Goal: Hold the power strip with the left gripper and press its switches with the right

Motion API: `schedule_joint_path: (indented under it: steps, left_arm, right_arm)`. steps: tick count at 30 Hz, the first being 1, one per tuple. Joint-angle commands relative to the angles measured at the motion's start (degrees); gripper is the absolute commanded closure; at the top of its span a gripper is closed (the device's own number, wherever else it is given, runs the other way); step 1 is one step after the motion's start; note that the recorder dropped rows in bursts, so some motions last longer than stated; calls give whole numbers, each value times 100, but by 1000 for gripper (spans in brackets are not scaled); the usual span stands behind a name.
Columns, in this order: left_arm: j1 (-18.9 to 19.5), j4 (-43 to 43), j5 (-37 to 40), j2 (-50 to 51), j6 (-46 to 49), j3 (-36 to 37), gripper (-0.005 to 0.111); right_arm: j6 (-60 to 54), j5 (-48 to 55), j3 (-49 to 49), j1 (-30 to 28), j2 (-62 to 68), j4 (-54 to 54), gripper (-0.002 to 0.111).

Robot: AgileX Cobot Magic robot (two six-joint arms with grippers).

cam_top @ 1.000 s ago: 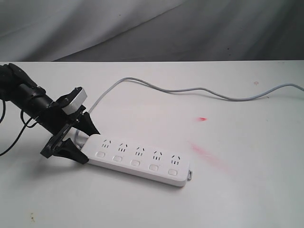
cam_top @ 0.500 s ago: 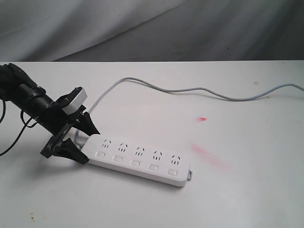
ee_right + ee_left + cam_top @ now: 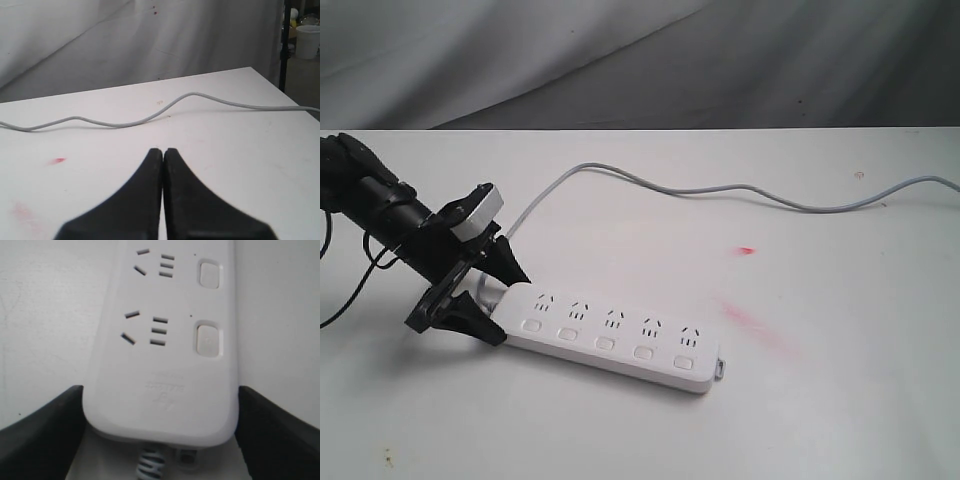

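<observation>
So my left gripper [image 3: 515, 312] clamps the strip [image 3: 620, 335] by its cord [image 3: 720, 190] end, left of the tabletop's [image 3: 820, 430] middle, and I judge the hold done, while my right gripper [image 3: 163, 150], clenched on nothing, hovers away from the strip and must next come down on the switches [image 3: 605, 343].

Right claw [image 3: 163, 151] sits closed, grey cord [image 3: 75, 118] beyond
</observation>
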Motion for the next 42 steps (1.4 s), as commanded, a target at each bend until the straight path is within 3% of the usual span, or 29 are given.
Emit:
schedule_joint_path:
  steps: [1, 42]
  left_arm:
    - [-38, 404, -77, 84, -107, 86, 61]
    - [-38, 404, -77, 84, -107, 86, 61]
  right_arm:
    - [-23, 190, 26, -40, -37, -20, 108]
    - [-96, 347, 26, -30, -37, -84, 108]
